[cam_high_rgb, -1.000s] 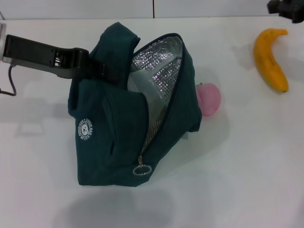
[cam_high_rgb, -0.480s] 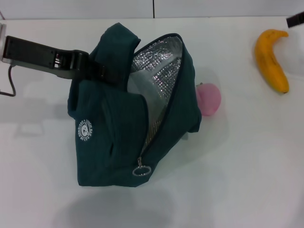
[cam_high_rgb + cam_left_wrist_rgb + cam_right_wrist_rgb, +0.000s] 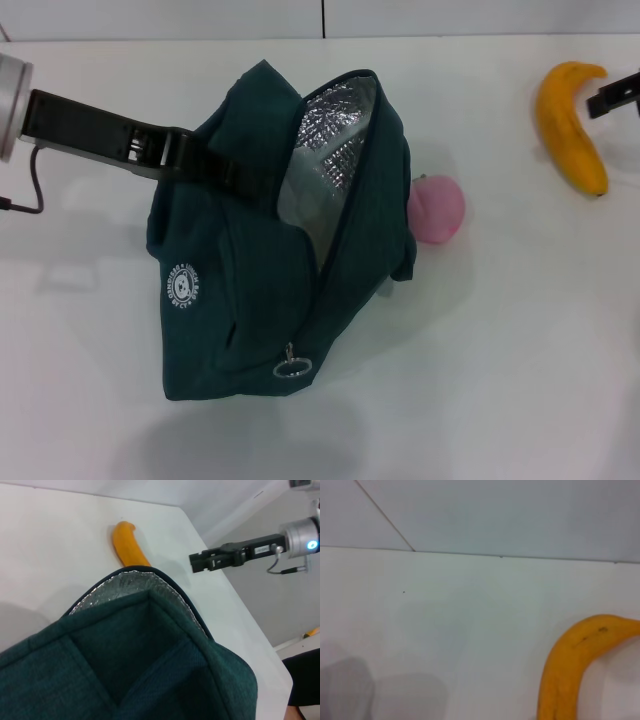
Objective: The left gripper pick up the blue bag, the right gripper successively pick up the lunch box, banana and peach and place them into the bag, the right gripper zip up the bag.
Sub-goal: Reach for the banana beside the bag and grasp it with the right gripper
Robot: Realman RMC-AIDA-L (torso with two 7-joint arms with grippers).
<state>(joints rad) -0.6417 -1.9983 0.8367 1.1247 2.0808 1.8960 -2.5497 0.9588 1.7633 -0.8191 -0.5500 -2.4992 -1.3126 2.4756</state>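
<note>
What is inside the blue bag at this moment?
Through the open mouth of the blue bag, held up by the left gripper, silver foil lining and a pale, translucent container show. The deeper interior is hidden by fabric. Banana and peach lie outside.

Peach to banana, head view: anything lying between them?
Nothing. In the head view the table is bare white between the peach, tucked against the blue bag, and the banana.
</note>
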